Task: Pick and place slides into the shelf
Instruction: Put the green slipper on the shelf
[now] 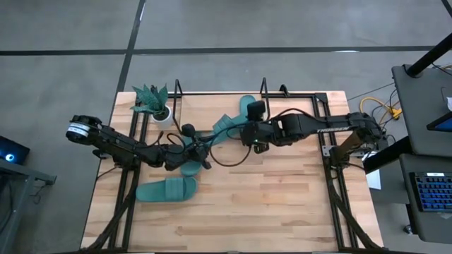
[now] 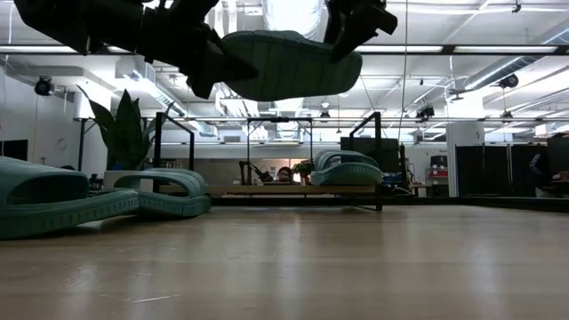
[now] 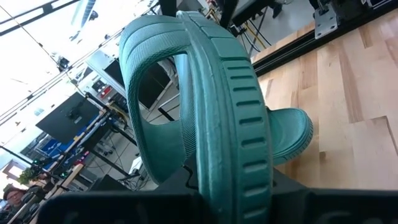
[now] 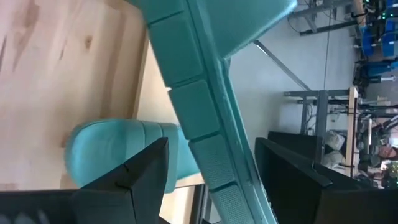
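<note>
Right, I count four slides: one flat on the table point(image 1: 296, 204) at point(image 1: 167, 189), another point(image 1: 189, 166) under the left arm, one point(image 1: 247, 107) on the shelf point(image 1: 311, 97), and one point(image 2: 289, 64) aloft, pinched tight by the left gripper point(image 1: 185, 147); the right gripper point(image 1: 244, 134) straddles it, jaws wide, not gripping

both your arms are reaching in toward the middle of the table and meeting there, up off the surface. your left gripper point(image 1: 185, 156) is coming in from the left side, angled across, fingers pinched tight on one of the slides point(image 2: 289, 64). your right gripper point(image 1: 236, 132) is stretching in from the right, fingers point(image 4: 146, 168) spread wide and sitting either side of that same slide's edge.
</note>
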{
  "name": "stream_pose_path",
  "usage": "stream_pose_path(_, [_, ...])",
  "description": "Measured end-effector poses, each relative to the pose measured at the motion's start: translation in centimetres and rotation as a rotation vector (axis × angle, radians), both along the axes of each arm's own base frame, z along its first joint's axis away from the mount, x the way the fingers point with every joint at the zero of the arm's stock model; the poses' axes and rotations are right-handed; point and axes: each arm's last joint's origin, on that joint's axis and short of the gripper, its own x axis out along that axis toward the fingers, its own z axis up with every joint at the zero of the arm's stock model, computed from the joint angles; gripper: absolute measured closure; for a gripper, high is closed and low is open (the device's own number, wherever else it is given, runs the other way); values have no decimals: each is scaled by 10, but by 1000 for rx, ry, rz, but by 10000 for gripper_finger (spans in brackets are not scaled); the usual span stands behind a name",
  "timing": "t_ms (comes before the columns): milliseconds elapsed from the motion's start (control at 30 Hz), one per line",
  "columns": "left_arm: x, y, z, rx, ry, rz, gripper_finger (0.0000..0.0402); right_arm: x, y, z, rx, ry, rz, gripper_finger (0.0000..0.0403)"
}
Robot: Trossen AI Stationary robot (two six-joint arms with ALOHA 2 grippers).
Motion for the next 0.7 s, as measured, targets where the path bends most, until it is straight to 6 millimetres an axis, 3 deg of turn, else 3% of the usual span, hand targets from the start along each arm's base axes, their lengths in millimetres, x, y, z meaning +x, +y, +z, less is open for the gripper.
stream_pose_path(267, [1, -1, 1, -8, -12, -65, 386, 2, -3, -3, -19, 16, 12, 209])
stream_pose_path(500, [2, -2, 3, -13, -37, -95, 371, -1, -2, -6, -24, 82, 54, 335])
stream_pose_path(700, [1, -2, 5, -18, -63, -97, 365, -1, -2, -6, -39, 89, 67, 339])
